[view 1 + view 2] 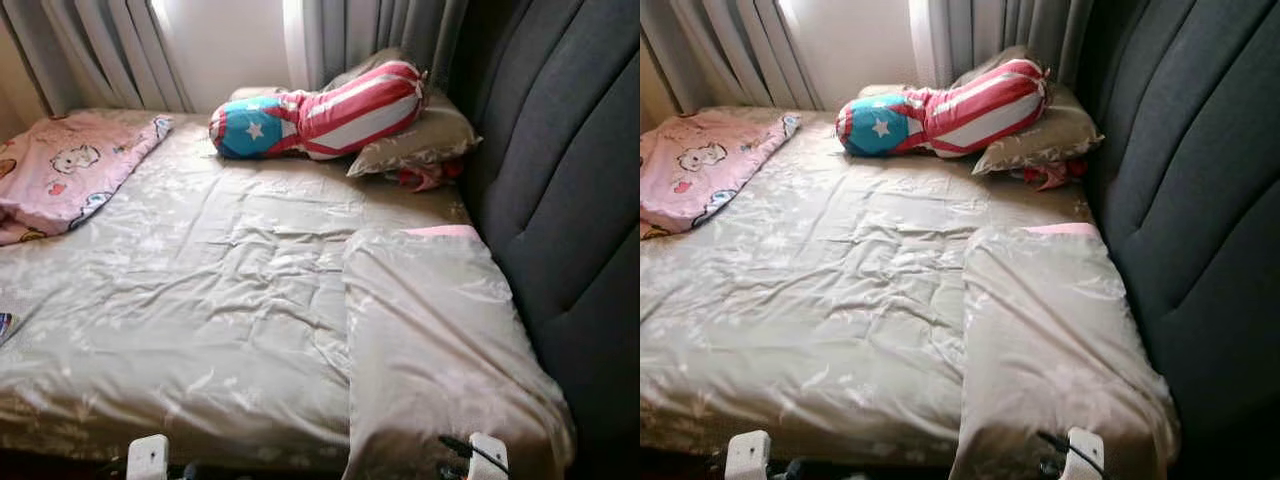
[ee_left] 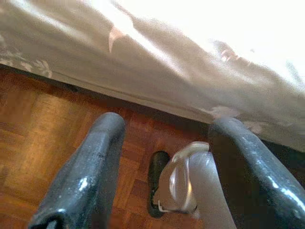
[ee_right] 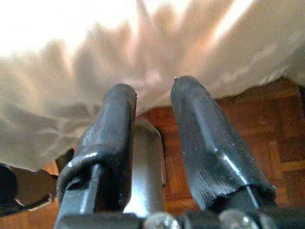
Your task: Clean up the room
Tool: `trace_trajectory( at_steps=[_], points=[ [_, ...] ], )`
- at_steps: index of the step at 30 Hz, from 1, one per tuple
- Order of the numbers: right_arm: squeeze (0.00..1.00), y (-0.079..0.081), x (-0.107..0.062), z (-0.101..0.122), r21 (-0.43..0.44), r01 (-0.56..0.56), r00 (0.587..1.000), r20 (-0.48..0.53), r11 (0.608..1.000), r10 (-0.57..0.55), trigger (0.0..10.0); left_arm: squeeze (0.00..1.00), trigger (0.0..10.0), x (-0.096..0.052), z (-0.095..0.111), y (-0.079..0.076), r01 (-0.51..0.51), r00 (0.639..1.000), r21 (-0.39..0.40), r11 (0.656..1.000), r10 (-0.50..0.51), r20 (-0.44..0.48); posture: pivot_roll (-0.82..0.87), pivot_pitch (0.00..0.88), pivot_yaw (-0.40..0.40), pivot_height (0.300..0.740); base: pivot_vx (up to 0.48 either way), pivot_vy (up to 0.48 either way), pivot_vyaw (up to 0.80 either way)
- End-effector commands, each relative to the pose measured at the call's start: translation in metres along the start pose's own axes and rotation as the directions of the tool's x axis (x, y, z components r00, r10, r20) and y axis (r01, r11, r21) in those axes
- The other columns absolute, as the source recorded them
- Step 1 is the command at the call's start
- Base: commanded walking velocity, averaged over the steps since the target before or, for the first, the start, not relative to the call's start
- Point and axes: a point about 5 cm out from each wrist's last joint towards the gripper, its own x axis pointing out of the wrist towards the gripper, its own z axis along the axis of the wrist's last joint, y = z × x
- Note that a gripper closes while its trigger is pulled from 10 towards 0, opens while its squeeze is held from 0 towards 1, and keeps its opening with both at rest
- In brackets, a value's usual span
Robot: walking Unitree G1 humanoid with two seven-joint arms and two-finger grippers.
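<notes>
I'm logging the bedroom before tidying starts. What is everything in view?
Bedspread: one, beige, covering the bed.
Long pillow: one, beige, by the headboard, near edge.
Bolster cushion: one, red-white striped with a blue star end, far end.
Pillow: one, beige, under the bolster.
Blanket: one, pink cartoon print, far left.
Headboard: one, dark grey, right.
Curtains: grey, behind.
Floor: wooden parquet.
Left claw: open, low beside bed edge.
Right claw: open, at the bedding's overhang.

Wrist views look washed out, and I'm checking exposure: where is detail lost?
Left wrist view: grey patterned bedsheet blows out white toward one corner; wooden parquet floor stays readable. Right wrist view: sheet overexposed above the open right gripper.
</notes>
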Motion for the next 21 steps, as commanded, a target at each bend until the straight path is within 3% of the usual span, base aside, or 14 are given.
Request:
trace_trajectory(
  at_steps=[1, 15, 21],
  points=[
    [0.00, 0.001, 0.001, 0.002, 0.002, 0.001, 1.000, 0.005, 1.000, -0.001, 10.0, 0.00, 10.0, 0.001, 0.001, 0.000, 0.002, 1.000, 0.009, 1.000, -0.002, -0.010, 0.02, 0.000, -0.015, 0.740, 0.000, 0.000, 0.00],
    [0.00, -0.025, -0.007, -0.015, -0.032, 0.076, 0.994, -0.078, 0.997, -0.078, 10.0, 0.00, 10.0, -0.001, -0.011, -0.005, 0.038, 0.996, 0.043, 0.998, -0.034, -0.083, 0.02, 0.000, -0.027, 0.740, 0.000, 0.000, 0.00],
    [0.00, -0.025, -0.007, -0.015, -0.057, 0.074, 0.993, -0.089, 0.996, -0.079, 10.0, 0.00, 10.0, -0.001, -0.012, -0.007, 0.043, 0.995, 0.048, 0.998, -0.039, -0.091, 0.02, 0.000, -0.033, 0.740, 0.000, 0.000, 0.00]
  ],
)
